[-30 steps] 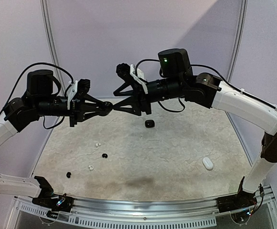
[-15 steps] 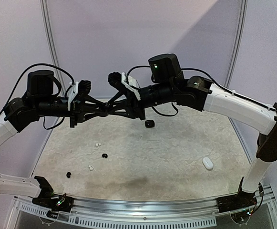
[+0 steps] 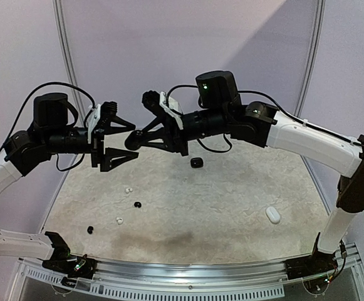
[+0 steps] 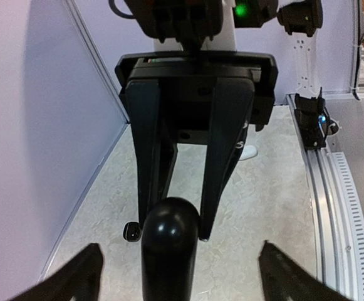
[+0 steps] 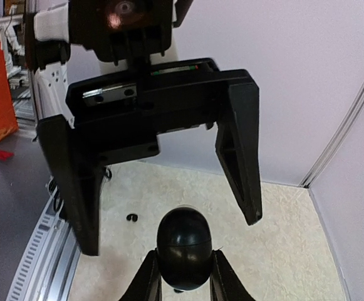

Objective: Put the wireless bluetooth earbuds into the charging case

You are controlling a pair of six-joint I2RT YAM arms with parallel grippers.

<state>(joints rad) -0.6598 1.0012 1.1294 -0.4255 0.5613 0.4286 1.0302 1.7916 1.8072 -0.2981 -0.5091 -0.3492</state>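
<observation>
The black pebble-shaped charging case (image 3: 131,139) hangs in mid-air between the two arms, lid closed, its seam showing in the right wrist view (image 5: 183,248). My right gripper (image 3: 133,140) is shut on it, one finger (image 5: 147,282) on each side. My left gripper (image 3: 135,138) faces it with its fingers (image 4: 75,276) spread wide on either side of the case (image 4: 169,238), not touching it. On the table lie earbuds: a white one (image 3: 128,189), a black one (image 3: 137,204), another white (image 3: 119,221) and another black (image 3: 90,230).
A white case (image 3: 273,215) lies on the table at the right. A small black item (image 3: 197,163) sits at the back middle, below the right arm. Purple walls close the table at the back and sides; a rail (image 3: 188,269) runs along the near edge.
My right gripper moved left and closed on the black case. My left gripper, which held the case, has opened wide and let go of it.
</observation>
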